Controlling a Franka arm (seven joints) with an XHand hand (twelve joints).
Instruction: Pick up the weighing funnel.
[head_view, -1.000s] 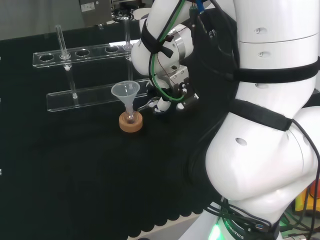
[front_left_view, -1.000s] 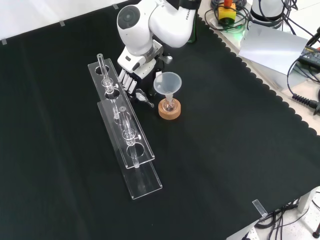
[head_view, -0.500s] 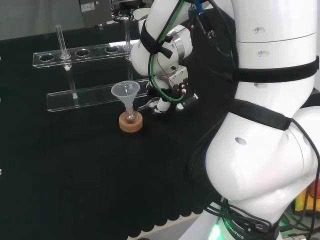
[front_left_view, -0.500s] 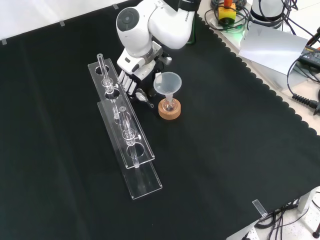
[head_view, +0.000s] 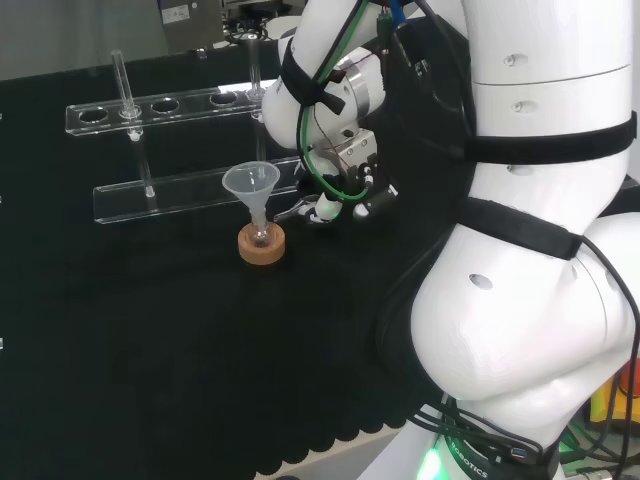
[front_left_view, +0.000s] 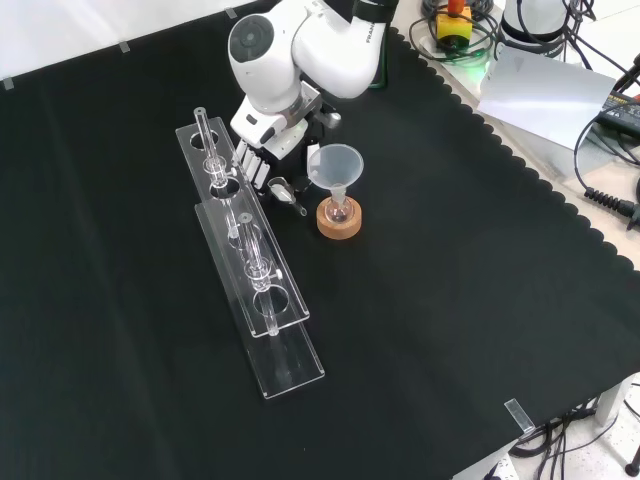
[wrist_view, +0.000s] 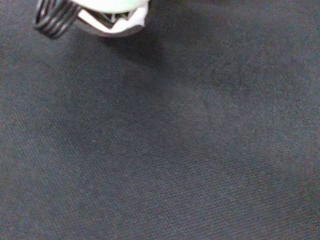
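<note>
The weighing funnel (front_left_view: 284, 190), a small clear scoop with a short stem, is at the hand's fingertips between the rack and the big funnel. In the head view the weighing funnel (head_view: 294, 209) pokes out to the left of the hand (head_view: 335, 200), just above the cloth. The hand (front_left_view: 254, 163) reaches down from under the white wrist link, its fingers and thumb pinched on the piece. In the wrist view a blurred white part of the hand (wrist_view: 107, 12) hangs over bare black cloth.
The big funnel (front_left_view: 336, 165) stands in a small flask on a cork ring (front_left_view: 339, 221), close beside the hand. A clear rack (front_left_view: 255, 275) with upright tubes runs along the hand's other side. The arm's white links (head_view: 530, 250) take up the head view's right.
The hand has shifted slightly towards the rack, and the weighing funnel has moved with it. The big funnel and the rack have stayed put.
</note>
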